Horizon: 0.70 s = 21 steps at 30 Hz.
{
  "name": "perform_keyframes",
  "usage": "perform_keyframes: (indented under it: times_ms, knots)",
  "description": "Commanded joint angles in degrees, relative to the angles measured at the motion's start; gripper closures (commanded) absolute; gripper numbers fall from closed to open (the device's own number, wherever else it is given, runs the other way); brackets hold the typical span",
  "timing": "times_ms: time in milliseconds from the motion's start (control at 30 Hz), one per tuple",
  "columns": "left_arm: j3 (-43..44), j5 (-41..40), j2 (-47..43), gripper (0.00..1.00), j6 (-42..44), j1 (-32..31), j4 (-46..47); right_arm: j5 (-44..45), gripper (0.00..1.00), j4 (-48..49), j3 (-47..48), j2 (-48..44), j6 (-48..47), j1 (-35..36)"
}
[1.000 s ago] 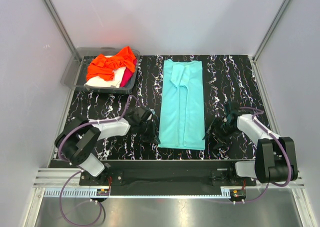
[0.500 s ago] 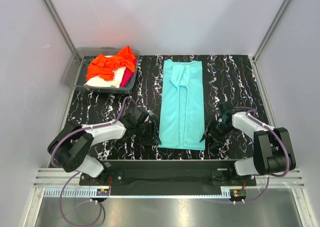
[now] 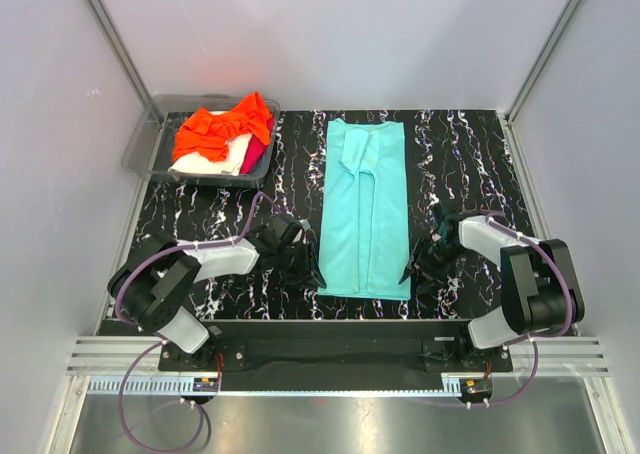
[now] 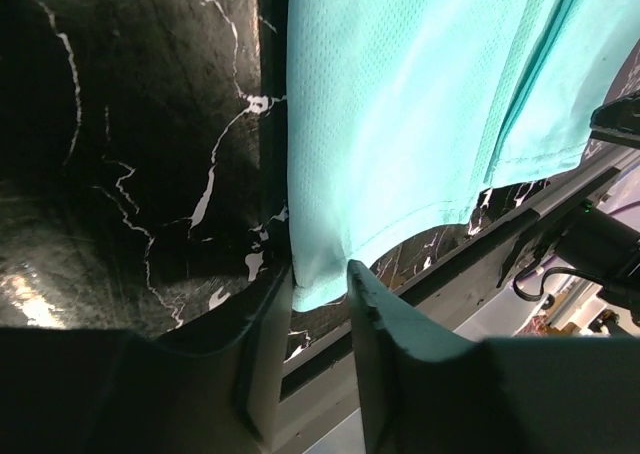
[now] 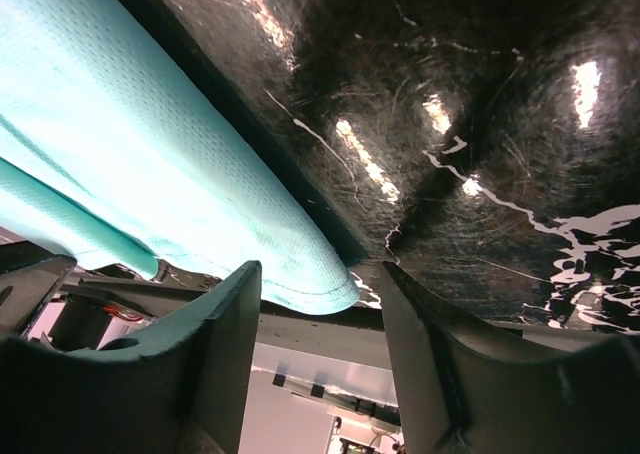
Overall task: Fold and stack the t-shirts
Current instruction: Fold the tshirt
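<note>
We can read no writing, label, brand, number or sign anywhere, whether on the shirts [image 3: 366, 214], the tray [image 3: 212, 180] or the worktop [image 3: 470, 164].

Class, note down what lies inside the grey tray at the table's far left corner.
In the grey tray, a crumpled orange shirt tops the pile, with cream-white cloth and magenta cloth showing beneath. Anything lower, and the tray's floor, is covered.

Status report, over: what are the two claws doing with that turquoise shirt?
Left gripper, right gripper: open, each straddling a near corner. Turquoise shirt flat, folded lengthwise. Nothing blocking.
</note>
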Motion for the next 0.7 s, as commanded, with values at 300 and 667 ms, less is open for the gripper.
perform_keyframes:
  times_ms: [300,667]
  knots:
    - [-0.6,-1.4,1.4,0.72,0.8,0.0,0.2,-2.4,0.54,-1.7,4.2,3.8,-2.8,0.6]
    - [0.3,-0.1,1.4,0.85,1.5,0.0,0.4,-2.4,0.59,-2.1,4.1,3.8,-2.7,0.6]
